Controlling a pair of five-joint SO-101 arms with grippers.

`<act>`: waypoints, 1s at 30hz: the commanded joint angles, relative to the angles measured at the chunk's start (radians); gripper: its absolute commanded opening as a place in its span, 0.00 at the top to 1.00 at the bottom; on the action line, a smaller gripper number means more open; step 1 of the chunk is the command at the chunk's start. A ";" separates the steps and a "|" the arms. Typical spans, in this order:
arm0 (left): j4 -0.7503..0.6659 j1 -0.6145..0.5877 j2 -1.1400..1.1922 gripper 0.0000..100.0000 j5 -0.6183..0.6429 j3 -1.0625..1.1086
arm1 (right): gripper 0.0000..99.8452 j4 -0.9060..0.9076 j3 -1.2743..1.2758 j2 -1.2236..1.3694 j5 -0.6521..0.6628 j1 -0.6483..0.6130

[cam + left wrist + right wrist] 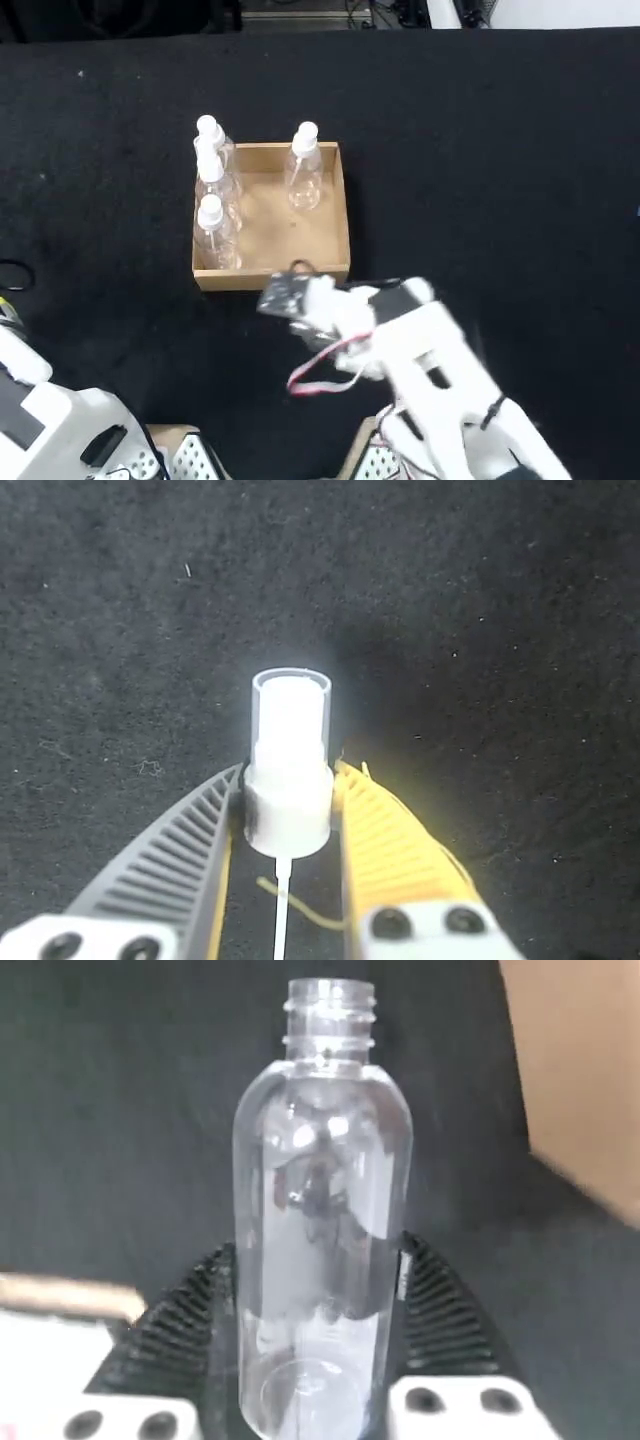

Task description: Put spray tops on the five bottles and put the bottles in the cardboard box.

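Observation:
My left gripper (290, 775) is shut on a white spray top (290, 750) with a clear cap; its thin dip tube (279, 910) runs back between the fingers, above the black table. My right gripper (318, 1250) is shut on a clear uncapped bottle (322, 1160), whose threaded neck points away from the wrist. In the high view the right arm's gripper (288, 296) sits just in front of the cardboard box (272, 275). Several bottles with white spray tops stand in the box: three along its left wall (213, 190) and one at the back right (304, 165).
A black cloth (480, 150) covers the whole table. A corner of the cardboard box (585, 1070) lies close beside the held bottle. The left arm's white body (40, 420) is at the near left corner. The arm bases (190, 455) stand at the front edge.

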 commanded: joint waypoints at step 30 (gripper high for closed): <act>-0.003 0.028 -0.054 0.96 0.008 -0.065 | 0.67 -0.094 -0.091 0.005 0.284 1.290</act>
